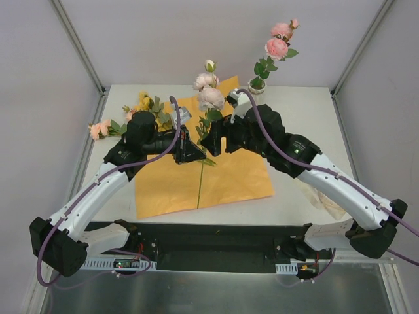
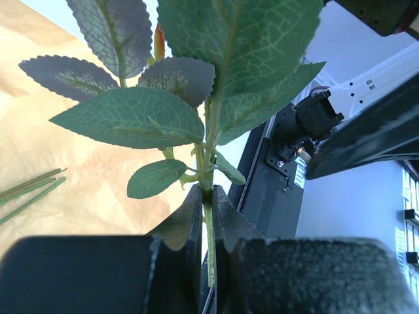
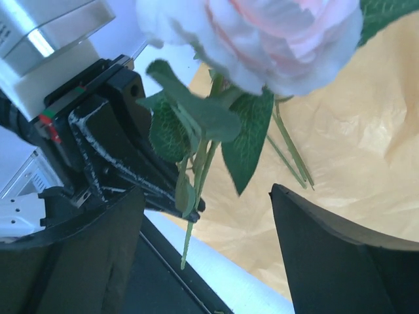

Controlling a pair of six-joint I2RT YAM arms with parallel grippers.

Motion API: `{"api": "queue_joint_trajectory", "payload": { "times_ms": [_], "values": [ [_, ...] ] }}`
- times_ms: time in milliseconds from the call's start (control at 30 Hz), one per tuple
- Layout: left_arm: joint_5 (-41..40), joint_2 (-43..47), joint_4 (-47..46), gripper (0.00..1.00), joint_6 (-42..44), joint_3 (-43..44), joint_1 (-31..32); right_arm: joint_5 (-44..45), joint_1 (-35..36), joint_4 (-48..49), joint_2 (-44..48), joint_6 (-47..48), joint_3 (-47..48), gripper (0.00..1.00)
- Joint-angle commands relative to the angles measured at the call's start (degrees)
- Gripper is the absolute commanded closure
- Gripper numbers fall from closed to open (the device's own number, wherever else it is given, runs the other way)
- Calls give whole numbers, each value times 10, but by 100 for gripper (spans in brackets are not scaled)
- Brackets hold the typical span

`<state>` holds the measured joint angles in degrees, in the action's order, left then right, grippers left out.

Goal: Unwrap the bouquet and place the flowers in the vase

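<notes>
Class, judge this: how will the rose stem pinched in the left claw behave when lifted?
Probably light: the left claw holds the rose stem up with one narrow pinch. Likely top-heavy and swaying, since the large blossom sits on that thin stem. It looks smooth, so it may twist in the grip.

We stretch our left arm (image 1: pixel 98 193) and right arm (image 1: pixel 330 176) forward and inward, wrists nearly meeting. Our left gripper (image 2: pixel 206 196) is pinched tight on a flower stem (image 2: pixel 209 239); our right gripper (image 3: pixel 206 196) faces it, jaws wide apart.
</notes>
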<state>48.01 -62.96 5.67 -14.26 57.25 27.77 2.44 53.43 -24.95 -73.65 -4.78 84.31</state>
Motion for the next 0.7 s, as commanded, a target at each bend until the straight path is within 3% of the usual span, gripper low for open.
{"api": "queue_joint_trajectory", "payload": {
  "times_ms": [0,500,600,667],
  "values": [
    [23,16,-17,100,16,1,6,31,-4,67,-3,0,0,20],
    [14,15,-16,100,16,-1,10,-17,-12,114,-53,-36,-17,44],
    [11,16,-15,100,15,1,10,-19,-16,114,-54,-37,-21,57],
    [-5,14,-11,100,16,2,10,-19,-22,114,-51,-36,-22,73]
  ]
}}
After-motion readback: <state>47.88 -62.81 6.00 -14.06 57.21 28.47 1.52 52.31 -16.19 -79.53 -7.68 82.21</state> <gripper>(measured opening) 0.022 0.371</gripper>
